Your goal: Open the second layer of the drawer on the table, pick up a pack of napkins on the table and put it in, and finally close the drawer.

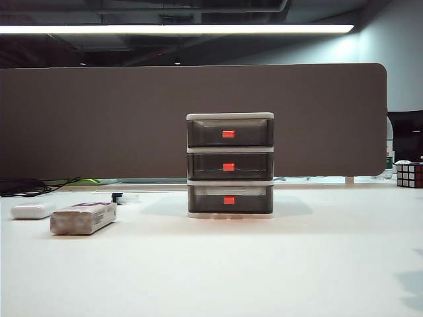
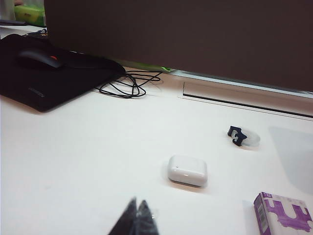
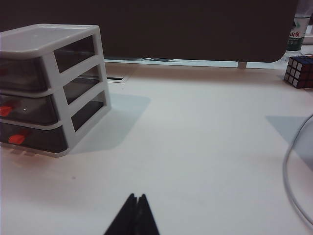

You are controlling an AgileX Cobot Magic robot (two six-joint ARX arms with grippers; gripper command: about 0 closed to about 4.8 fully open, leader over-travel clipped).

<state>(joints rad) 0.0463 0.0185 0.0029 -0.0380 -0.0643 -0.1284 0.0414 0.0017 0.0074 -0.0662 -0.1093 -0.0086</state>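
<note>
The drawer stands mid-table, a white frame with three smoky-grey drawers, all pushed in. The second layer shows its red-orange handle. The cabinet also fills one side of the right wrist view. The pack of napkins lies on the table to the left; its purple-printed end shows in the left wrist view. My left gripper is shut and empty, well short of the pack. My right gripper is shut and empty, hovering over bare tabletop away from the cabinet. Neither arm shows in the exterior view.
A flat white rounded case lies near the pack, with a small black clip beyond it. A black mouse pad with mouse and cable sits at far left. A Rubik's cube and a white cable are on the right. A brown partition backs the table.
</note>
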